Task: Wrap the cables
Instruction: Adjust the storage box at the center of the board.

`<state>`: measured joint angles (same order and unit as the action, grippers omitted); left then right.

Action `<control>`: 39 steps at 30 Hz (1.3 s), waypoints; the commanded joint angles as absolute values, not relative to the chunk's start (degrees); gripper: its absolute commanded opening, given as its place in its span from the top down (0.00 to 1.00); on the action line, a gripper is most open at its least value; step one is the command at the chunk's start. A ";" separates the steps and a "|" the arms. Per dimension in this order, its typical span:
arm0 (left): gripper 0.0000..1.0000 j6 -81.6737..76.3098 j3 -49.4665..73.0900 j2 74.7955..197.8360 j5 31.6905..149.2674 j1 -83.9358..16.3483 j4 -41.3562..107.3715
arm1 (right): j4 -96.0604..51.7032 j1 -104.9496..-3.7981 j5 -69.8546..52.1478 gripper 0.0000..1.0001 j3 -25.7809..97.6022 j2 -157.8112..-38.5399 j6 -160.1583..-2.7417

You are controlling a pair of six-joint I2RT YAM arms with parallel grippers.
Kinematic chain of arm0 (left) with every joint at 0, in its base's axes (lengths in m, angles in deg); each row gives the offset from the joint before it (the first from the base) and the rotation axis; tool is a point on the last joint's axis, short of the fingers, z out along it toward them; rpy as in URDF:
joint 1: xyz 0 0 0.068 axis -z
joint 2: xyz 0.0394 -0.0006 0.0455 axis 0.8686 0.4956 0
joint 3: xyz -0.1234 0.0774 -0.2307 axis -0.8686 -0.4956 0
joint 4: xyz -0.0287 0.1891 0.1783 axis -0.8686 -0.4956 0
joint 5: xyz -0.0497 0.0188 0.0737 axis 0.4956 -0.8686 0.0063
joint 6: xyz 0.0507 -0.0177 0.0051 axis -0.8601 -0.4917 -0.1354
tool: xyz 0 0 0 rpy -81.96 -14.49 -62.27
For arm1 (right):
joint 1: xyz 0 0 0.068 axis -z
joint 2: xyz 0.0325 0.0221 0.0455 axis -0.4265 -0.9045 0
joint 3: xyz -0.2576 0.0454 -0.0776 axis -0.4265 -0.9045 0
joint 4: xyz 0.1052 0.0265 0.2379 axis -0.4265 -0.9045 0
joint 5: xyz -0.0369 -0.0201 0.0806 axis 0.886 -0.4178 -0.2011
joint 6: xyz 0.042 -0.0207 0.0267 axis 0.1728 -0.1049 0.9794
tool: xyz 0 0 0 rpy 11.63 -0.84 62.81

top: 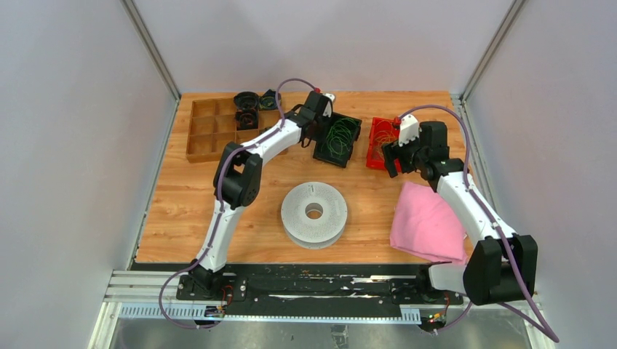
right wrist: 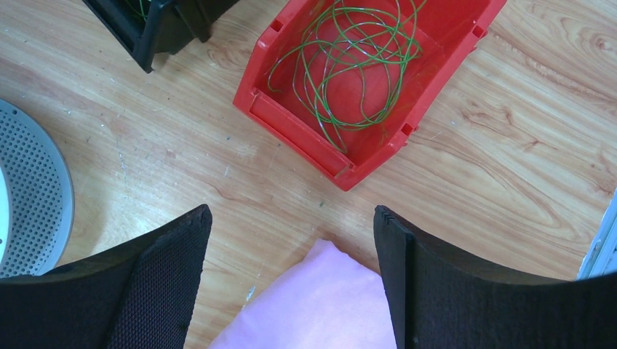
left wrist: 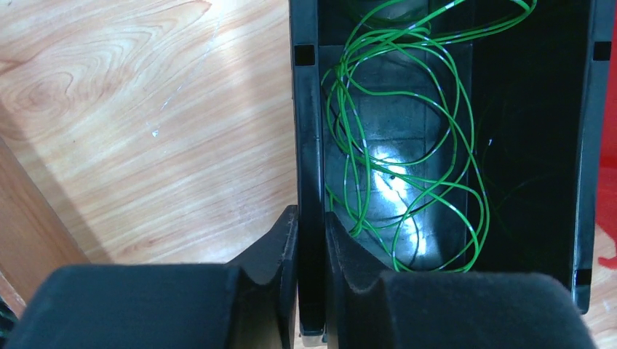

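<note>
Left fingers (left wrist: 280, 251) clamp the wall of the black bin (left wrist: 307, 109), seemingly missing the cables (left wrist: 407, 145) inside; lifting may tip it. Right fingers (right wrist: 167, 262) gape, well apart from that bin

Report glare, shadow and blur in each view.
Left wrist: white glare on the black bin floor beneath the green cables; the left claw, straddling the bin wall, looks soft. Right wrist: even light, no harsh glare on the red bin. Top external: faint soft shadows on the table.

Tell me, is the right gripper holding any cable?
No, the right gripper is open and empty, and the green cables lie loose in the red bin beyond its fingers.
</note>
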<state>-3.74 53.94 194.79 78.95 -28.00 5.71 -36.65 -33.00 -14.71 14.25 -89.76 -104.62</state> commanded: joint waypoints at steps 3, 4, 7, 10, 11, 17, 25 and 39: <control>0.88 4.07 53.65 194.50 77.60 -30.14 6.38 | -37.07 -33.72 -15.92 0.19 13.85 -89.86 -104.56; 0.88 4.36 54.31 194.91 77.85 -30.29 6.29 | -37.13 -33.71 -15.98 0.19 13.81 -90.00 -104.61; 0.87 4.45 56.13 196.04 77.38 -30.33 5.47 | -37.11 -33.77 -15.39 0.19 13.88 -90.50 -104.52; 0.84 5.72 55.79 196.49 77.51 -30.35 5.77 | -37.10 -33.76 -15.12 0.19 14.05 -90.84 -104.14; 0.81 6.13 55.69 196.59 77.52 -30.35 5.76 | -37.18 -33.76 -15.39 0.19 13.99 -90.84 -104.03; 0.70 7.80 54.95 196.61 77.72 -30.32 5.43 | -37.26 -33.72 -15.80 0.19 13.81 -90.37 -103.71; 0.59 8.44 51.97 191.82 80.42 -30.32 6.11 | -37.27 -33.74 -16.15 0.19 13.64 -89.92 -103.26; 0.41 2.40 39.53 176.00 88.08 -33.52 7.24 | -37.64 -34.32 -12.50 0.21 19.81 -95.31 -108.48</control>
